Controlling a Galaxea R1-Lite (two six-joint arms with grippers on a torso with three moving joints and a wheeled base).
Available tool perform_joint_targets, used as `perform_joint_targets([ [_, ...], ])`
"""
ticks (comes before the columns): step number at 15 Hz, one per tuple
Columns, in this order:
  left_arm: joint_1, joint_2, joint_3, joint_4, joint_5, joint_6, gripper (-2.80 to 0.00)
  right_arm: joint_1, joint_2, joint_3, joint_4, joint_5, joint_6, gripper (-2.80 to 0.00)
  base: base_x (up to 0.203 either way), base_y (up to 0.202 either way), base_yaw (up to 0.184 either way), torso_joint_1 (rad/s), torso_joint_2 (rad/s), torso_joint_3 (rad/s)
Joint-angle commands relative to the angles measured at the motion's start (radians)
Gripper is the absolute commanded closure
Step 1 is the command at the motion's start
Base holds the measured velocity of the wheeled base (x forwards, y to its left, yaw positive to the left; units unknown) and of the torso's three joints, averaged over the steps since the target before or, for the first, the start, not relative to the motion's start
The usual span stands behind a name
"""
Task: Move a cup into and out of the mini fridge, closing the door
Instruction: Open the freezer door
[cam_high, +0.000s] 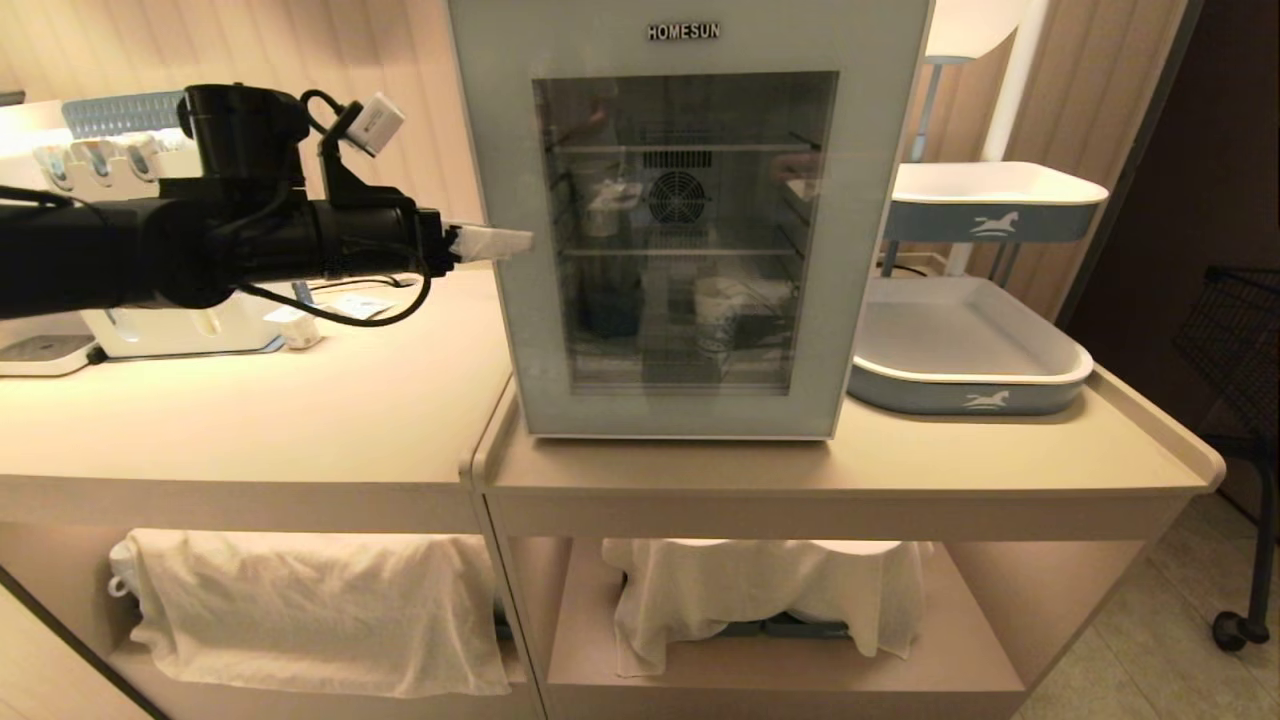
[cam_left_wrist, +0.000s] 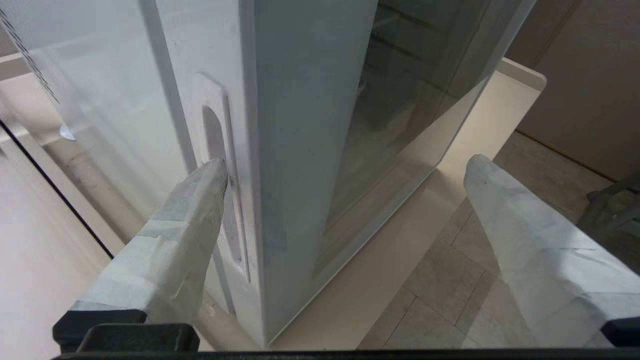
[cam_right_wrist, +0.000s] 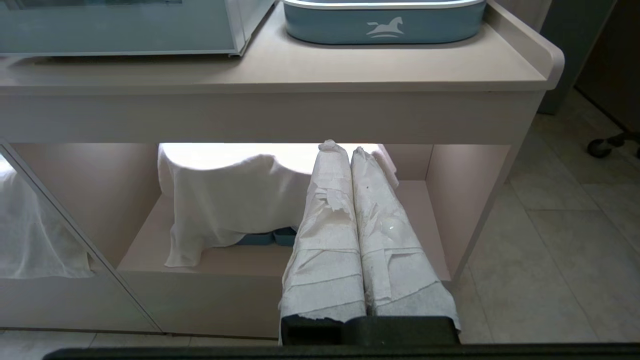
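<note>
Nearest the camera, under the pale surface (cam_high: 700, 470), two white cloths (cam_high: 310, 610) drape over things on the lower shelf. The right end effector (cam_right_wrist: 350, 150) hangs low in front of that shelf, its two tape-wrapped fingers pressed together, closed on nothing.

On the surface stands the mini fridge (cam_high: 690, 220), upright, its long axis vertical, its front facing the robot. The door (cam_high: 870, 250) is closed flush against the body, with HOMESUN lettering above the dark glass window. Through the glass, a pale cup (cam_high: 712, 300) stands upright on the lower wire shelf, only dimly seen, near the middle; the round rear fan shows above it.

The left arm reaches in level from the left, its forearm horizontal, and the left end effector (cam_high: 495, 243) points at the fridge's left side at mid-height. Its fingers are spread wide, straddling the door's left edge: in the left wrist view one wrapped finger (cam_left_wrist: 195, 200) sits at the recessed handle slot (cam_left_wrist: 215, 145) in the side, while the other finger (cam_left_wrist: 525, 225) stands apart in front of the glass, gripping nothing.

To the fridge's right lies a blue-grey tray (cam_high: 965, 390) with a white horse emblem, and a second such tray (cam_high: 1000, 215) sits higher behind it. Far left, behind the arm, stands a white water dispenser (cam_high: 180, 335).
</note>
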Motion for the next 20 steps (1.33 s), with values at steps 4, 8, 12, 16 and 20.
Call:
perform_joint_targets([
  [4, -0.013, 0.004, -0.003, -0.002, 0.024, -0.002, -2.8, 0.0, 0.0, 0.0, -0.001, 0.001, 0.0, 0.0, 0.0, 0.0, 0.0, 0.0, 0.0, 0.0],
  [8, -0.026, 0.01, -0.003, -0.018, 0.038, -0.002, -2.8, 0.0, 0.0, 0.0, -0.001, 0.001, 0.0, 0.0, 0.0, 0.0, 0.0, 0.0, 0.0, 0.0],
  [12, -0.028, 0.013, -0.003, -0.031, 0.039, -0.028, -2.8, 0.0, 0.0, 0.0, -0.001, 0.001, 0.0, 0.0, 0.0, 0.0, 0.0, 0.0, 0.0, 0.0],
  [16, -0.054, 0.013, 0.003, -0.103, 0.08, -0.103, -2.8, 0.001, 0.0, 0.0, -0.001, 0.001, 0.0, 0.0, 0.0, 0.0, 0.0, 0.0, 0.0, 0.0],
  [20, -0.068, -0.017, 0.04, -0.101, 0.101, -0.108, -2.8, 0.0, 0.0, 0.0, -0.001, 0.001, 0.0, 0.0, 0.0, 0.0, 0.0, 0.0, 0.0, 0.0],
])
